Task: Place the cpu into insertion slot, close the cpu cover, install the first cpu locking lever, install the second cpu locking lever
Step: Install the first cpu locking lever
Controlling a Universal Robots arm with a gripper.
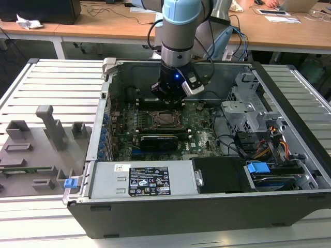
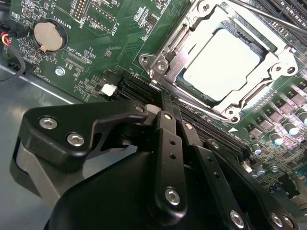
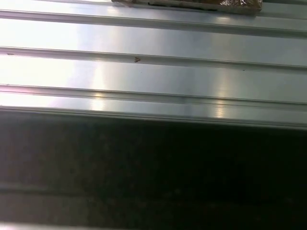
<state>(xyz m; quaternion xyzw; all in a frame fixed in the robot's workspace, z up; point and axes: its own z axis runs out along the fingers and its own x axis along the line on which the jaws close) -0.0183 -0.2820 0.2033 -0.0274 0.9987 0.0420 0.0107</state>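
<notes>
An open computer case (image 1: 207, 201) is seen lying on a ribbed metal table (image 1: 51, 88), with the green motherboard (image 1: 199, 129) exposed inside. The gripper (image 1: 168, 95) is held low over the board, just beside the insertion slot (image 1: 164, 119). In the second wrist view, the cpu (image 2: 221, 62) is seated in the slot, framed by the cpu cover (image 2: 165, 62), which appears to lie closed over its edges. The black fingers (image 2: 168, 143) appear pressed together, holding nothing. The chip is judged light, stiff and fragile underneath; the thin metal cover is best handled by its rim.
</notes>
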